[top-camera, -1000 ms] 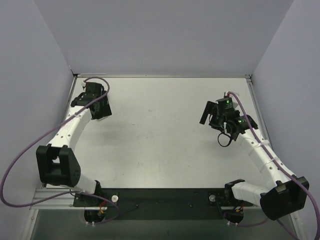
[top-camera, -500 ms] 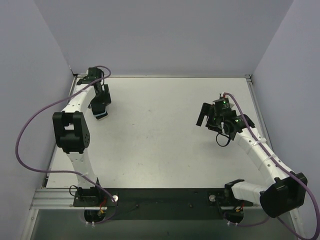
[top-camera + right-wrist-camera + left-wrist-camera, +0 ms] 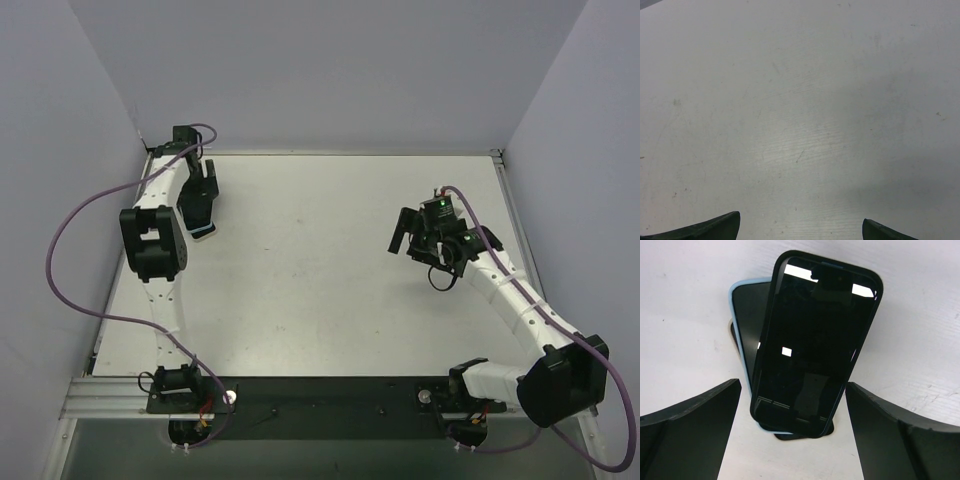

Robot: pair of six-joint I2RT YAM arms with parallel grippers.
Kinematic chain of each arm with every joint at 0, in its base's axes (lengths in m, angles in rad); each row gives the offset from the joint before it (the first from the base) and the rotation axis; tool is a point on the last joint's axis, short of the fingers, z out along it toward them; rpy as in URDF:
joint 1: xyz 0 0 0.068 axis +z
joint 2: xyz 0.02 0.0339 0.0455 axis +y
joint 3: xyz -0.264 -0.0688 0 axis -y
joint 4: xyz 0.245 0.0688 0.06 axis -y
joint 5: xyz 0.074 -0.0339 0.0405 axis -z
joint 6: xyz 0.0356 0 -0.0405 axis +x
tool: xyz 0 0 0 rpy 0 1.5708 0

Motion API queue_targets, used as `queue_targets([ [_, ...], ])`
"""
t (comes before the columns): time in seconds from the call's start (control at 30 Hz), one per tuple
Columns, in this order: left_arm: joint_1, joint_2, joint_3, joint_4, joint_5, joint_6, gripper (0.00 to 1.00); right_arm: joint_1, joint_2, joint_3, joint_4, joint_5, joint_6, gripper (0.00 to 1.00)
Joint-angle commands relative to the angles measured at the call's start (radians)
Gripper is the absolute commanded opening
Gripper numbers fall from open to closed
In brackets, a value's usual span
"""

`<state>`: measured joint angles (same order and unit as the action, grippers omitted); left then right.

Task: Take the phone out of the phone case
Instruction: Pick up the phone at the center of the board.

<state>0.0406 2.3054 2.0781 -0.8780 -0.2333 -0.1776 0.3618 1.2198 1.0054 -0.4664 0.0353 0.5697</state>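
— Top view first?
— Shows the left gripper at the upper left of the frame, just above a small stack of phones on the white table. Puts the right gripper at centre right, over bare tabletop, well apart from that stack.
— And the left wrist view?
— Looks down on the phone in its black case, filling the middle of the frame and lying askew atop a blue-cased phone, with something unidentifiable beneath. Catches the two fingers at the lower corners, spread wide to either side of the stack, clamped on nothing.
— Right wrist?
— Gives only bare table, with fingertips peeking in at the bottom corners, far apart, holding nothing.
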Motion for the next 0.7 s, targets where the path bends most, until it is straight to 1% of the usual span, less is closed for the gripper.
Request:
queue_targets([
  [0.0,-0.004,0.038,0.108,-0.032,0.049,0.026,0.97,0.011,0.018,0.016,-0.008,-0.011,0.021,1.0],
  [0.17,-0.002,0.063,0.112,-0.024,0.063,0.029,0.97,0.019,0.03,0.019,-0.011,-0.015,0.024,1.0],
  [0.37,0.002,0.106,0.122,-0.03,0.042,0.02,0.97,0.022,0.052,0.024,-0.009,-0.023,0.021,1.0],
  [0.53,-0.001,0.117,0.099,-0.021,0.012,0.02,0.97,0.025,0.063,0.024,-0.011,-0.021,0.018,1.0],
  [0.67,-0.001,0.114,0.08,-0.013,0.017,0.02,0.97,0.029,0.072,0.027,-0.011,-0.023,0.018,1.0],
])
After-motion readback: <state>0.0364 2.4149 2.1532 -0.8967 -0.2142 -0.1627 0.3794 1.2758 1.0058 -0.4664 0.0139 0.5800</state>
